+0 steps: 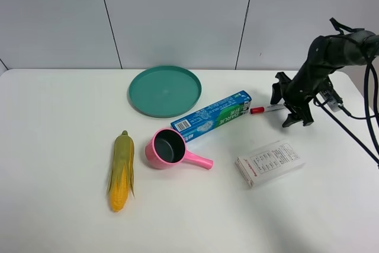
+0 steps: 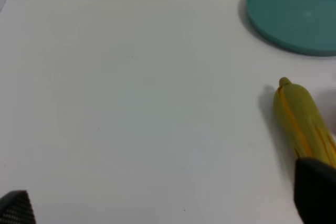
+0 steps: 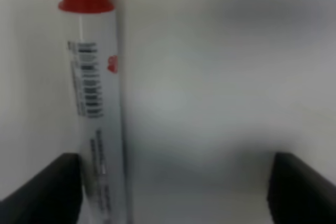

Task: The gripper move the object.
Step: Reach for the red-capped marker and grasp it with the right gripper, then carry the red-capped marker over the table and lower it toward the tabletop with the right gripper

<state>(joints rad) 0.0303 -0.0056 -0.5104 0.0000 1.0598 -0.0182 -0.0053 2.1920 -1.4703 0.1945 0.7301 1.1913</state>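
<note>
**Pincer Straddles Marker Pen Near Far Right Corner**

The right pincer (image 1: 288, 108) hangs low over the white surface (image 1: 59, 146) toward its far right corner, jaws apart, with the marker pen (image 1: 267, 109) lying flat between them. The wrist view shows the pen (image 3: 100, 108) close against one dark finger (image 3: 42, 192), though whether the two touch cannot be told; the other finger stands well clear of it. The pen's white barrel carries small print and a barcode. It runs roughly along the far edge, with its red cap pointing toward the left edge and ending just beside a blue-green toothpaste box (image 1: 212, 117).

A teal plate (image 1: 164, 90) sits near the middle of the far edge. Nearer the front edge a pink cup (image 1: 169, 149) with a long handle rests beside the box. An ear of corn (image 1: 120, 170) lies left of the cup, and a white printed carton (image 1: 269, 162) lies toward the right edge.

The left pincer (image 2: 165, 198) shows only in its own wrist view, jaws spread wide over bare surface, holding nothing, one fingertip close to the corn.
</note>
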